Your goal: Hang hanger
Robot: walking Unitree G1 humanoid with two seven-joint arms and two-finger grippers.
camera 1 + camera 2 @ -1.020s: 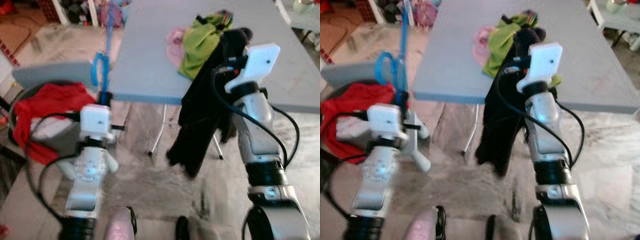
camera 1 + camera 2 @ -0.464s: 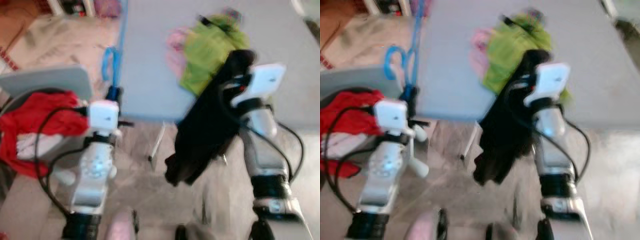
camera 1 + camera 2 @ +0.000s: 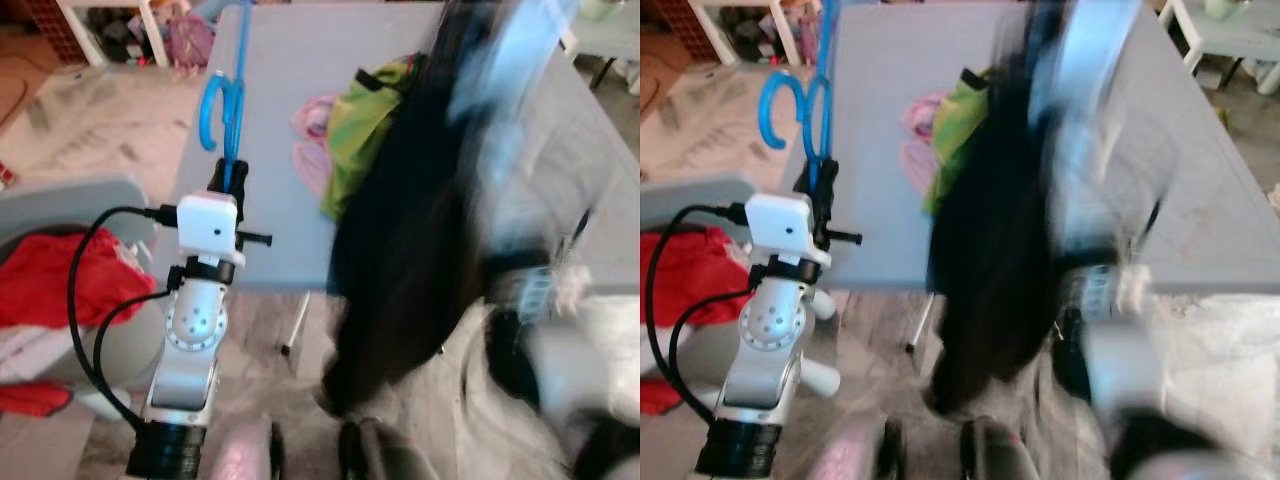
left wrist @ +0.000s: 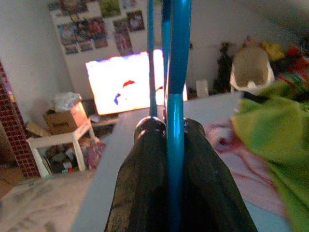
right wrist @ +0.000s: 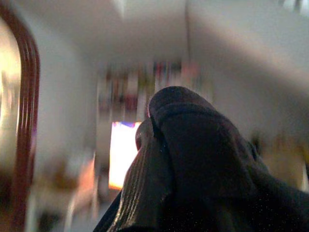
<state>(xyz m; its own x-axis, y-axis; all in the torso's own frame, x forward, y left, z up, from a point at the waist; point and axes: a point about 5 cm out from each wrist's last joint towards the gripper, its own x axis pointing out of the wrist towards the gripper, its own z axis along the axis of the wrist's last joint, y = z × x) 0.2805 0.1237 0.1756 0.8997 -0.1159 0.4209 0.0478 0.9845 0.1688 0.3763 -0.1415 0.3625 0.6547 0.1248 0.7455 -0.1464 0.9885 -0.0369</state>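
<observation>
- My left gripper (image 4: 175,145) is up in front of me at the near left edge of the grey worktop (image 3: 300,120), its jaws pinching the blue hanger (image 3: 228,100).
- In the left wrist view I see the hanger's bar running straight up between the two black fingers (image 4: 140,169), which press on it from both sides.
- The hanger stands nearly upright above the gripper, with its hook (image 3: 790,105) curling at the left of the bar, over the worktop's left edge.
- My right arm (image 3: 520,90) is raised high on the right and badly blurred, so I get only a pale smear over the worktop.
- A black garment (image 3: 400,260) hangs from that raised arm in a long drape, down past the worktop's near edge towards the floor.
- In the right wrist view the black cloth (image 5: 193,164) lies over the right gripper (image 5: 154,135); its jaws look pressed together on the cloth.
- A lime-green garment (image 3: 365,125) and a pink one (image 3: 312,140) lie together on the worktop, just left of the black drape.
- Red cloth (image 3: 60,285) sits in a grey basket (image 3: 70,200) on the floor at my left.
- A bright screen (image 4: 125,79) glows at the far wall in the left wrist view.
</observation>
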